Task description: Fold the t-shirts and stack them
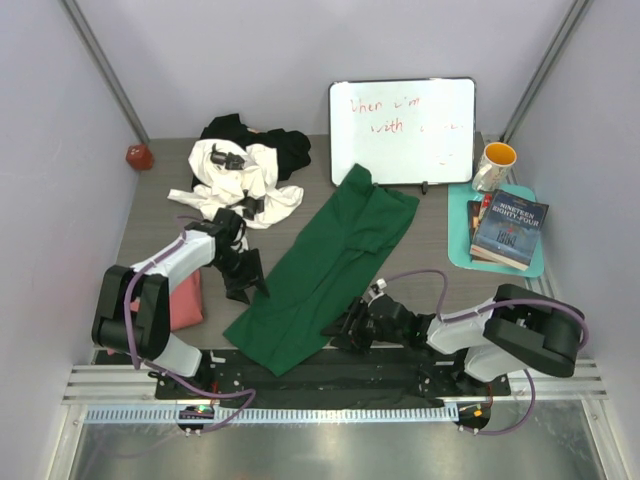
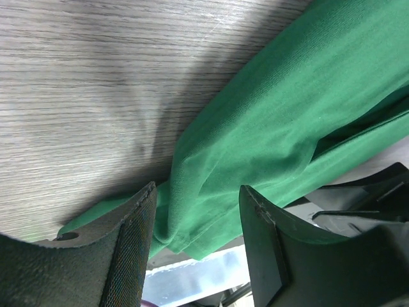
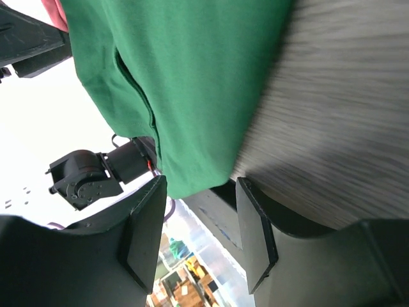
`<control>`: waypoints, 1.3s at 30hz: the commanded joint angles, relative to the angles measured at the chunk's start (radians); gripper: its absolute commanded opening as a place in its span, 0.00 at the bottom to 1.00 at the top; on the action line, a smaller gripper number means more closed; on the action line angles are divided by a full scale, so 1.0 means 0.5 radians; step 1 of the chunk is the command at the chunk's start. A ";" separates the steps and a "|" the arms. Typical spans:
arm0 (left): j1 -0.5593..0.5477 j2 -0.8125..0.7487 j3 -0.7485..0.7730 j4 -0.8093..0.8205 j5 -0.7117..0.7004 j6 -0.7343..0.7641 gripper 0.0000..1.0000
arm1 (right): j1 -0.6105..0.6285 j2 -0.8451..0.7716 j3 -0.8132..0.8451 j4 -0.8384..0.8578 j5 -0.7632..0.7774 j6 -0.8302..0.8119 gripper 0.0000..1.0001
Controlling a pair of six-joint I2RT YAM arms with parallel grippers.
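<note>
1. On the tabletop (image 1: 160,215), the overhead view shows the whole layout. The green t-shirt (image 1: 340,260) lies spread flat on a diagonal, from near the whiteboard (image 1: 402,130) down to the near edge between the two arms.
2. Only that view shows all the other shirts. The white t-shirt (image 1: 235,180) lies crumpled at the far left, the black t-shirt (image 1: 285,145) is bunched behind and under it, and the pink t-shirt (image 1: 186,300) lies by the left arm's base, partly hidden.
3. The left wrist view adds detail that the overhead one lacks. The left claw (image 2: 198,192) is spread, and the green shirt's folded hem lies in the gap between its fingers, with neither finger pressing on the cloth.
4. The right wrist view shows the right claw (image 3: 200,185) spread too. The near corner of the green shirt hangs just beyond its fingertips over the tabletop's edge, and a sliver of pink cloth shows at the top left corner.
5. Counted from above:
   - four t-shirts
   - two arms
   - one red ball (image 1: 138,156) at the far left
   - one whiteboard with red writing
   - one mug (image 1: 494,163)
   - one teal mat (image 1: 458,215) carrying a stack of books (image 1: 510,232), whose number I cannot tell
</note>
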 commanded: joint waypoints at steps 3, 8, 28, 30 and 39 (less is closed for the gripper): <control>0.008 0.052 0.007 0.000 0.057 0.021 0.56 | 0.015 0.167 0.134 0.161 -0.060 0.016 0.53; 0.005 0.089 0.014 -0.009 0.075 0.021 0.55 | 0.015 0.317 0.195 0.241 -0.128 0.016 0.53; 0.005 0.246 0.023 -0.052 0.047 0.024 0.11 | -0.001 0.673 0.183 0.734 -0.290 0.120 0.01; 0.005 0.243 0.026 -0.061 0.032 0.024 0.11 | -0.004 0.646 0.186 0.759 -0.291 0.111 0.01; 0.005 0.261 0.038 -0.067 0.026 0.031 0.07 | -0.089 0.253 0.229 0.250 -0.193 -0.086 0.01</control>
